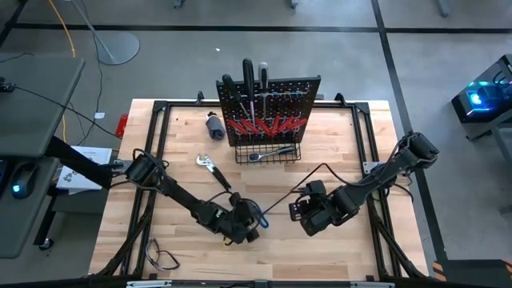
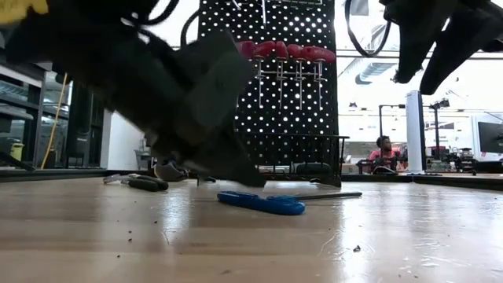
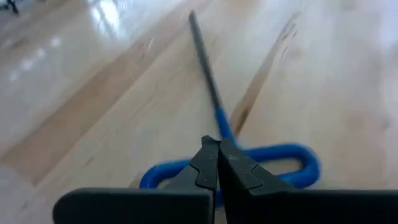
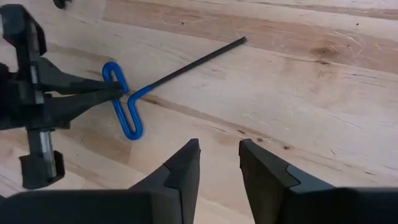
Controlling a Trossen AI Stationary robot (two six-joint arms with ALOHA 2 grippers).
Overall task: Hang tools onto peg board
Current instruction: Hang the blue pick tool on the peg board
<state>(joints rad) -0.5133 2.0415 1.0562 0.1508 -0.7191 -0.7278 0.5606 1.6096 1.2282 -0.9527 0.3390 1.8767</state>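
Observation:
The blue-handled T-shaped tool point(image 4: 124, 106) lies flat on the wooden table, near its middle, with its dark shaft point(image 4: 193, 65) pointing away from the handle. My left gripper point(image 4: 117, 91) reaches in from the table's left, slanting down, shut, with its tips at the blue handle. My right gripper point(image 4: 219, 163) hangs open above the table just right of the tool, holding nothing. The peg board point(image 1: 268, 100) stands upright at the far middle with red-handled screwdrivers point(image 1: 268, 124) hung on it and a wire basket point(image 1: 268, 152) at its base. My left gripper has its shut fingertips point(image 3: 217, 152) against the middle of the blue loop handle point(image 3: 273, 165), where the shaft joins it. They come slanting down from the table's left, in line with the shaft. The tool lies on the table point(image 2: 263, 203). Whether the handle's wire is pinched, I cannot tell.
A silver wrench point(image 1: 208, 162) lies left of the basket and a small dark object point(image 1: 214, 126) left of the peg board. A black cable loop point(image 1: 164, 258) sits near the front left. A black metal frame point(image 1: 160, 144) runs round the table.

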